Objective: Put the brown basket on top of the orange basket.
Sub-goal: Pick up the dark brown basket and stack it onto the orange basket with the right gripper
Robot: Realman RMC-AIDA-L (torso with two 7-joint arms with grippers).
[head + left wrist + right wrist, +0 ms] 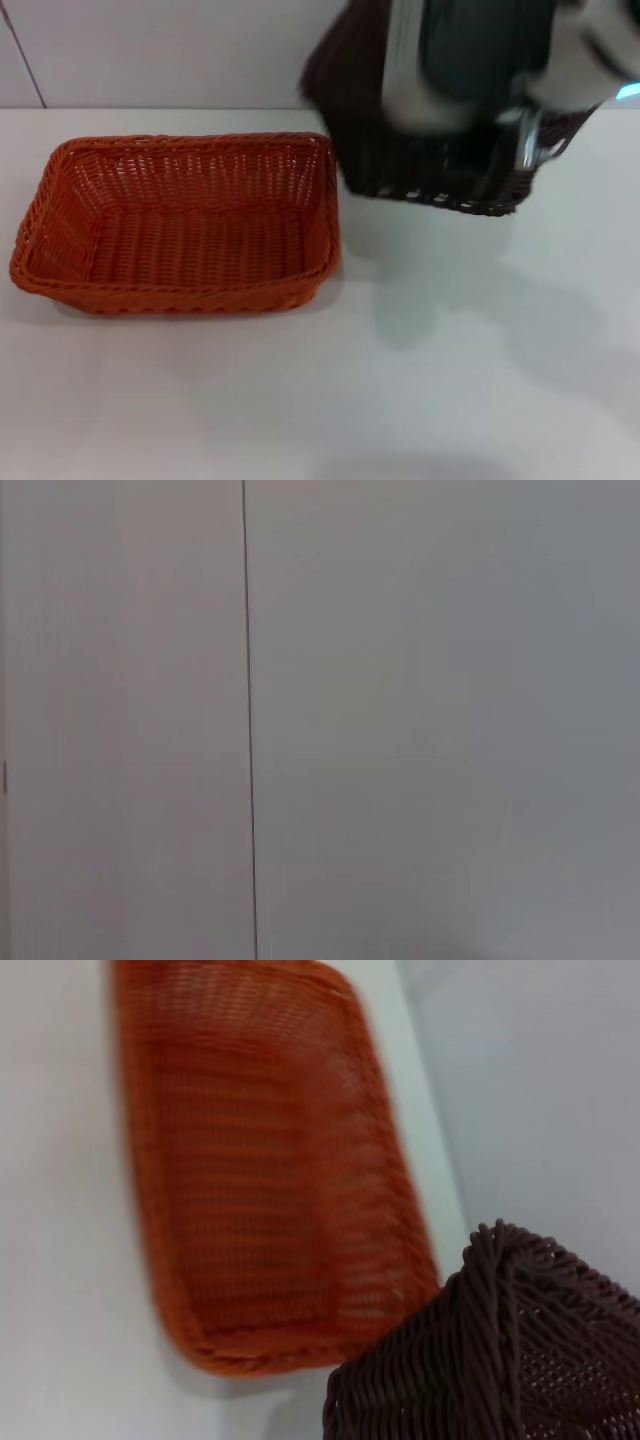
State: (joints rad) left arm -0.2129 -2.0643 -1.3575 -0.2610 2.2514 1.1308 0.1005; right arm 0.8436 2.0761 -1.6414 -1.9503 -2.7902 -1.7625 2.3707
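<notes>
Looming close, the right gripper (525, 150) is holding the brown basket (420, 170) tilted above the white table (450, 350) — just beside the orange basket (180, 225), which is sitting flat.

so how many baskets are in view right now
2. The orange basket sits on the table's left part, empty. The brown basket is lifted off the table to its right, tilted, under the right gripper. None seem hidden.

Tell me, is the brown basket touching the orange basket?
Apart. In the head view the brown basket hangs lifted in the right gripper, with white table showing between it and the orange basket.
</notes>
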